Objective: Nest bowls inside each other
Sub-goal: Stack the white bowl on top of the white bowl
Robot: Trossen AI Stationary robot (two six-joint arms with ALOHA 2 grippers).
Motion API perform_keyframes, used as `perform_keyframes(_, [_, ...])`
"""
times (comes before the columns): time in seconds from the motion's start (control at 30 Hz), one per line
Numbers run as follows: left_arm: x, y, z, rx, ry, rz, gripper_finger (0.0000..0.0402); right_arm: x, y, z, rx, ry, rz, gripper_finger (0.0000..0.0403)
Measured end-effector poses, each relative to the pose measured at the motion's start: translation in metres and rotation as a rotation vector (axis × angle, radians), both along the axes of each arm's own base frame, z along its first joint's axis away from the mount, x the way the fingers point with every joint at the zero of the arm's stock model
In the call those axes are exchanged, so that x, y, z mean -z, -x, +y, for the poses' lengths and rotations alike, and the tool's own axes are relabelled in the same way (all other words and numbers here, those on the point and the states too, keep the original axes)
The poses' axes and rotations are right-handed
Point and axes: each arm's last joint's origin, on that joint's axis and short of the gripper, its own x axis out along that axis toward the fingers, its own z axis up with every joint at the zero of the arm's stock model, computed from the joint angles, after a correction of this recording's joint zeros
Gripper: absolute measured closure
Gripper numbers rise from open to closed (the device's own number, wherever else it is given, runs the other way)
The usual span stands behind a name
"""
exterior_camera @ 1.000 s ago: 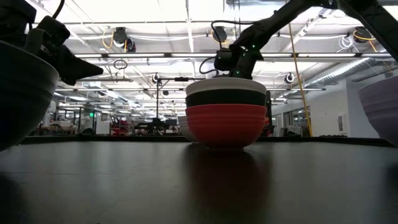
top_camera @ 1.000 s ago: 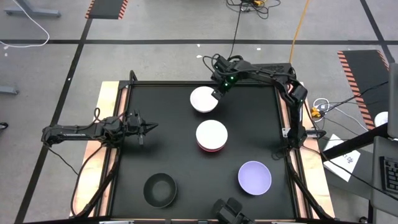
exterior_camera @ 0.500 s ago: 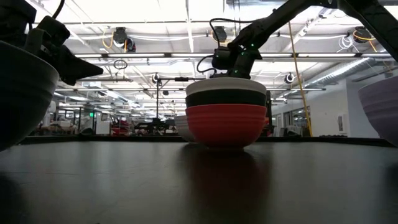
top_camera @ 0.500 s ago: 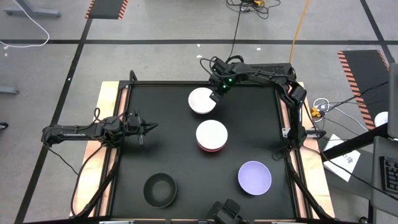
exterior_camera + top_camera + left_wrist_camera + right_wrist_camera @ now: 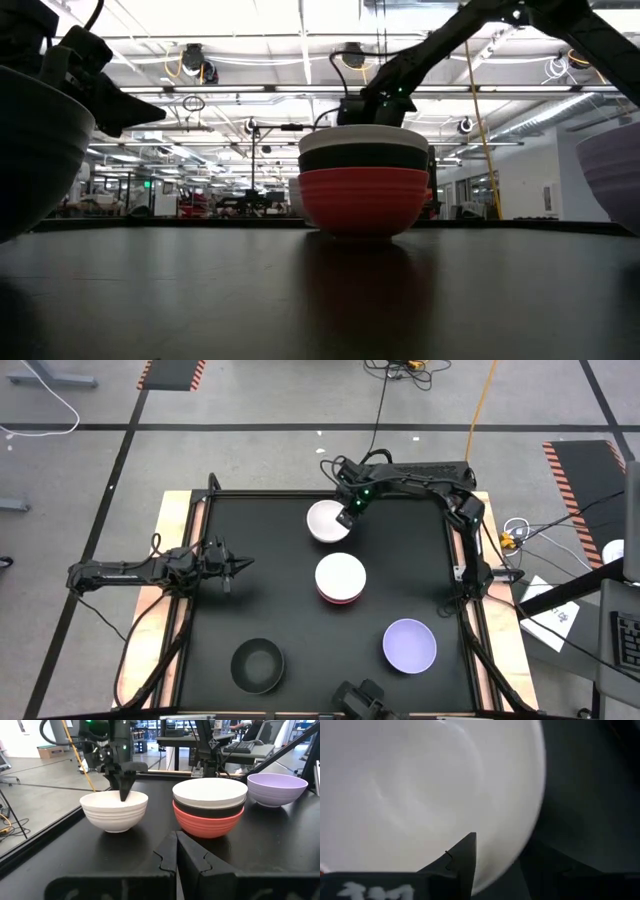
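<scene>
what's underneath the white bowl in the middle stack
The top white bowl sits in a black bowl, which sits in the red bowl. Only the rims and outer walls show; anything else nested inside is covered.

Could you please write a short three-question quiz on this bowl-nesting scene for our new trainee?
1. True or false: the right end effector straddles the rim of the lone white bowl.
2. Which bowl sits lowest in the centre stack? A black, B red, C lavender.
3. Which loose bowls does no end effector touch?

Key: 1 true. 2 B. 3 the black bowl and the lavender bowl.
</scene>
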Motion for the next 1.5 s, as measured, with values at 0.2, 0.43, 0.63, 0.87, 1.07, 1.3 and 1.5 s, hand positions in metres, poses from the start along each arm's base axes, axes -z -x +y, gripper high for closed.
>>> perform_keyframes(0.2, [0.0, 0.0, 0.0, 0.001, -0.009, 0.004, 0.0396, 0.002, -0.003, 0.001, -0.052, 0.017, 0.0, 0.0287])
perform_keyframes(0.43, [0.0, 0.0, 0.0, -0.003, -0.025, 0.008, 0.0396, -0.013, -0.007, -0.001, -0.135, 0.062, -0.023, 0.0393])
perform_keyframes(0.63, [0.0, 0.0, 0.0, -0.004, -0.02, 0.006, 0.0396, -0.029, -0.013, -0.006, -0.132, 0.101, -0.072, 0.04])
perform_keyframes(0.87, [0.0, 0.0, 0.0, -0.005, -0.018, 0.006, 0.0396, -0.059, -0.021, -0.006, -0.161, 0.103, -0.132, 0.0401])
perform_keyframes(1.07, [0.0, 0.0, 0.0, -0.008, -0.003, 0.003, 0.0396, -0.09, -0.031, 0.004, -0.223, 0.119, -0.2, 0.0402])
perform_keyframes(1.3, [0.0, 0.0, 0.0, -0.008, 0.006, 0.001, 0.0396, -0.127, -0.035, 0.017, -0.284, 0.13, -0.354, 0.0402])
perform_keyframes(1.5, [0.0, 0.0, 0.0, -0.009, 0.01, 0.0, 0.0396, -0.165, -0.016, 0.028, -0.296, 0.185, -0.421, 0.0402])
